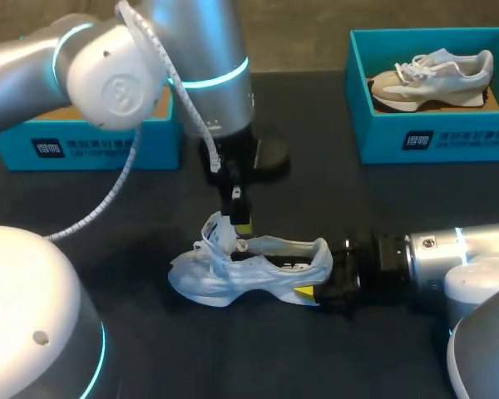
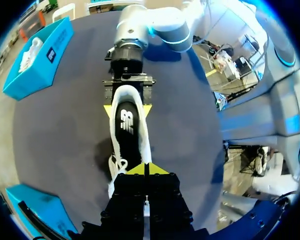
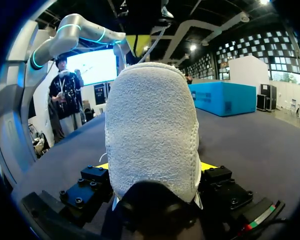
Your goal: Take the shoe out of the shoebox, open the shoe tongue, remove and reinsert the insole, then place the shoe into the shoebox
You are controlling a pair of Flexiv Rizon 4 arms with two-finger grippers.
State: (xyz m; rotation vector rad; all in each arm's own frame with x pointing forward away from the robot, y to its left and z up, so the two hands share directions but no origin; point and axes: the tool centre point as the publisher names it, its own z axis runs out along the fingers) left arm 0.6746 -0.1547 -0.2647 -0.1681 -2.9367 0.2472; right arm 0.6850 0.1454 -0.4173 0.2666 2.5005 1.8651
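Shoe (image 1: 249, 270) sits mid-table (image 1: 358, 199), sole down, toe toward your L. Your R jaws clamp heel from both sides. Your L jaws above, closed on raised tongue (image 1: 221, 233). 2nd shoe (image 1: 432, 76) in far-R box (image 1: 432, 137).

Left shoebox (image 1: 91, 145) partly behind arm (image 1: 108, 75), shoe (image 3: 150, 125) masking right pincer (image 3: 155, 166)

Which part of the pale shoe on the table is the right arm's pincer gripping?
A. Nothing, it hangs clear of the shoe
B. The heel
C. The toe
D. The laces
B: the right pincer has a yellow-tipped finger on each side of the heel of the shoe, whose toe points away from it.
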